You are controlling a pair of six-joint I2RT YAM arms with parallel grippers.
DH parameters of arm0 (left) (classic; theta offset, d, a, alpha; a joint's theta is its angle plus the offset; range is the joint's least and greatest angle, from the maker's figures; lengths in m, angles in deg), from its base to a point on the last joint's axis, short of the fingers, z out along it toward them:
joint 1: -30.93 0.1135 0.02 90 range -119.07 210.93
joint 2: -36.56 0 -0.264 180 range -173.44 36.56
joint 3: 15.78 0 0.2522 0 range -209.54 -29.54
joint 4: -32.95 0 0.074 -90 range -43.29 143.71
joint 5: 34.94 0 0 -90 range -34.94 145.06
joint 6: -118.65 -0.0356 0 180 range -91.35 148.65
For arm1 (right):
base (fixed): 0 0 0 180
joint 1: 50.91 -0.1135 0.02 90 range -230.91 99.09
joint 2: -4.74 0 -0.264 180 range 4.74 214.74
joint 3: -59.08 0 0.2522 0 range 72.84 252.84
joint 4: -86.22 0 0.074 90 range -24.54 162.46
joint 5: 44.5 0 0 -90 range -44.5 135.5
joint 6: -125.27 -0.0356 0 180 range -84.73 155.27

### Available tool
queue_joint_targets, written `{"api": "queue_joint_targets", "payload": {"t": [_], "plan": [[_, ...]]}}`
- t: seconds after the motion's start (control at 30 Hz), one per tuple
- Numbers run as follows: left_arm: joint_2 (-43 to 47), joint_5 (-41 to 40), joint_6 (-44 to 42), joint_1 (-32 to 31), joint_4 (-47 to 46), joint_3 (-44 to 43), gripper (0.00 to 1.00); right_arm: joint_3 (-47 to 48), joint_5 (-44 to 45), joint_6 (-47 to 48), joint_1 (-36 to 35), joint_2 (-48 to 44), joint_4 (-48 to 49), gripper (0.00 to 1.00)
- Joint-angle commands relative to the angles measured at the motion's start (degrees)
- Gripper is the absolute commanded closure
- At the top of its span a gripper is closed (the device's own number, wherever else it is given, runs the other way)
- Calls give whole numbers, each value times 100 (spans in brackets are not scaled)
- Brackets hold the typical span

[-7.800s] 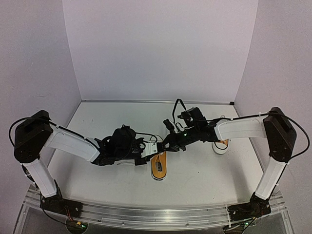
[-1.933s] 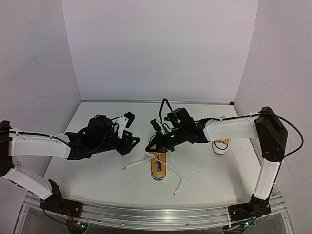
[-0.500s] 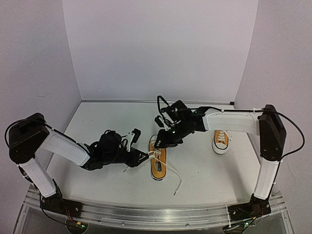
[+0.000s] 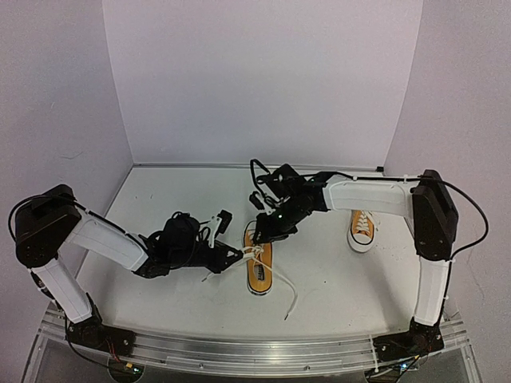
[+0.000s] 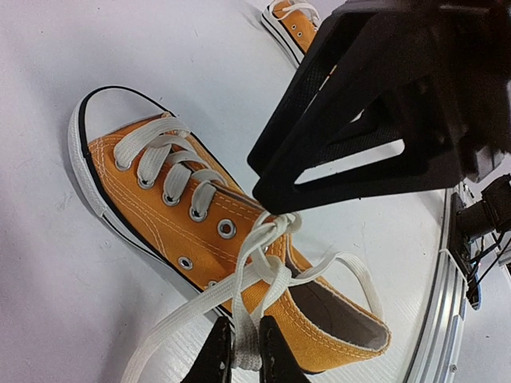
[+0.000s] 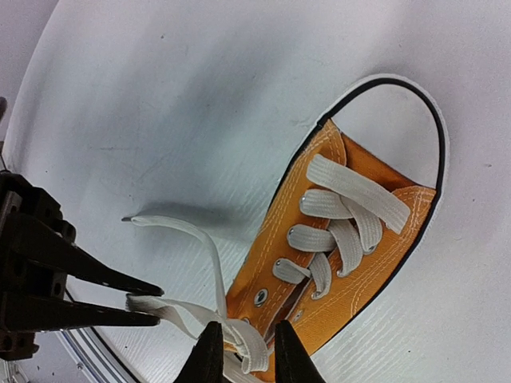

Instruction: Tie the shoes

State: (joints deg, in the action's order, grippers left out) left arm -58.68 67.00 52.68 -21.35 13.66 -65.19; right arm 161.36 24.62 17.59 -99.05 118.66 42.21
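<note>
**Lace taken up:** At left, the left gripper (image 5: 243,355) is seen brought in low beside the near shoe (image 5: 172,219). Two seconds earlier it was held a little off to the side. Its fingers are now pressed together on a strand of the white lace (image 5: 267,271), just outside the shoe's open collar.

The shoe is set at the middle of the table (image 4: 335,279), toe pointing away from the arm bases. Its upper eyelets are unthreaded and no bow is formed. A second strand (image 4: 287,302) is left trailing toward the front edge, as before.

Over the tongue, the right gripper (image 6: 243,355) is lowered onto the spot where the strands cross, a finger on either side of the lace. Whether the lace is actually clamped cannot be told.

At far right, the second shoe (image 4: 362,227) is left standing well apart from both arms.

With one strand secured and the crossing straddled, the tying is judged to be already under way. Tension may now be put on the lace, but no knot is yet made.
</note>
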Motion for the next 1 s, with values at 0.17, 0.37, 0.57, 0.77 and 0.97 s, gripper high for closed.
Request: {"api": "queue_joint_targets", "payload": {"t": [0.17, 0.37, 0.57, 0.77, 0.97], "plan": [[-83, 60, -82, 19, -50, -260, 87, 236, -95, 269, -10, 187, -322, 80], [-117, -15, -92, 24, 70, -308, 88, 208, -119, 318, -10, 139, -342, 89], [-103, -79, -127, 28, 208, -345, 94, 116, -56, 318, -10, -57, -337, 100], [-89, -238, -133, 41, 357, -350, 100, -321, 220, 129, -8, -550, 12, 100], [-139, -282, -145, 46, 477, -432, 100, -839, 229, -97, 21, -883, 465, 100]]}}
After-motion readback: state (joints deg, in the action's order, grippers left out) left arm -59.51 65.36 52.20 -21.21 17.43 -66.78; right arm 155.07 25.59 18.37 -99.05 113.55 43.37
